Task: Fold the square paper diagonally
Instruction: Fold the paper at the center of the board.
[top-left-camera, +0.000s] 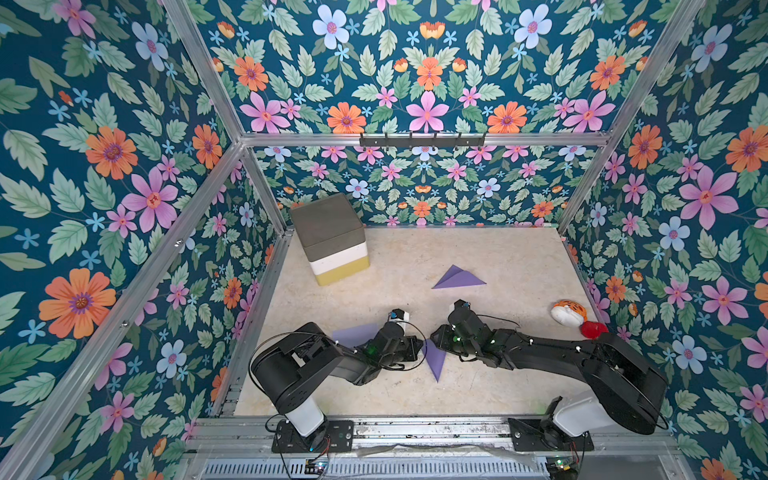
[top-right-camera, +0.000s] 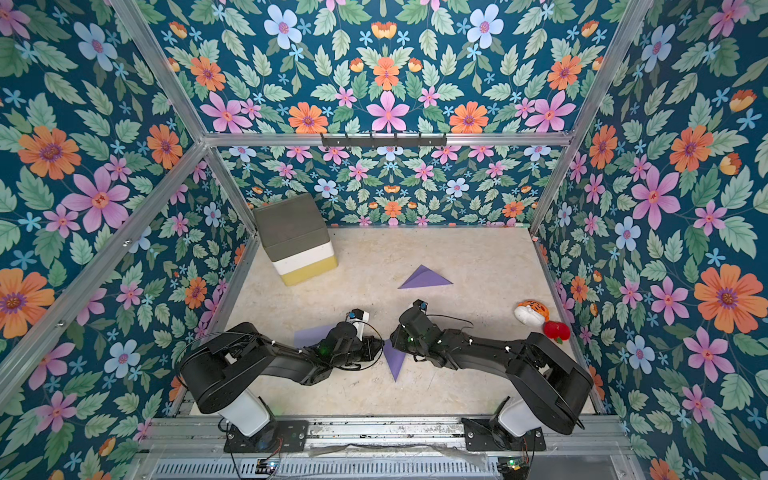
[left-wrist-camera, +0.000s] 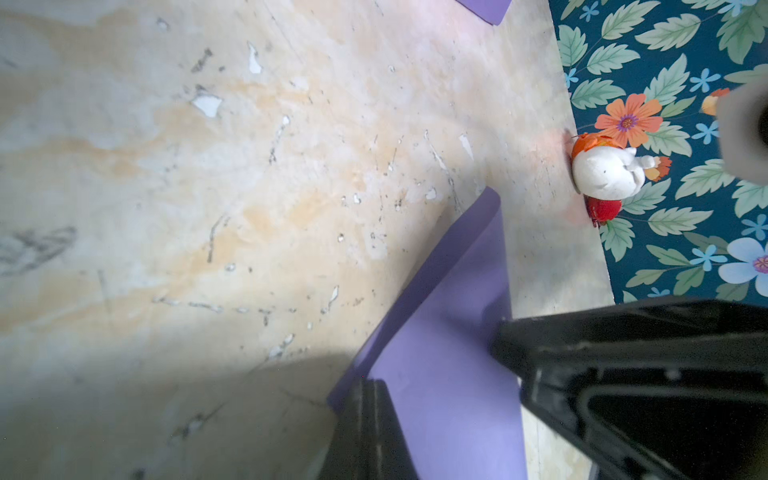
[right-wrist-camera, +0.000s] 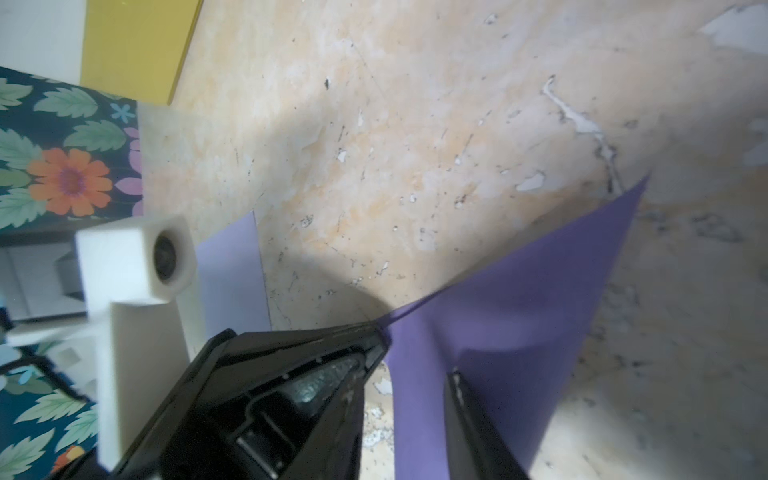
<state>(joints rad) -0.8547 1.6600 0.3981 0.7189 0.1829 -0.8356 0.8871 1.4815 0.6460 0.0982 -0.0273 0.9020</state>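
Left gripper (left-wrist-camera: 370, 419) has its jaws pressed together on the upper edge of the purple paper (top-left-camera: 434, 359). The sheet sits right at the fingertips. From that pinch it hangs curved and partly lifted, narrowing to a point toward 6 o'clock, the front rail. Whether that point touches the table (top-left-camera: 498, 257) I cannot tell.

At 3 o'clock of it, just beside it, the right gripper (top-left-camera: 436, 336) meets the same sheet from the other side. One dark finger (right-wrist-camera: 469, 415) shows against the purple in the right wrist view. The other shows too, with a gap between them, so those jaws are apart.

Out at 9 o'clock, a second purple sheet (top-left-camera: 353, 334) lies flat, partly under the left arm. At about 1 o'clock and well apart, a folded purple triangle (top-left-camera: 457, 279) lies on the table.

A stack of boxes (top-left-camera: 332, 237), grey over white over yellow, stands at 11 o'clock in the far left corner. At 3 o'clock, against the right wall, a striped plush toy (top-left-camera: 568, 311) touches a red one (top-left-camera: 594, 329).
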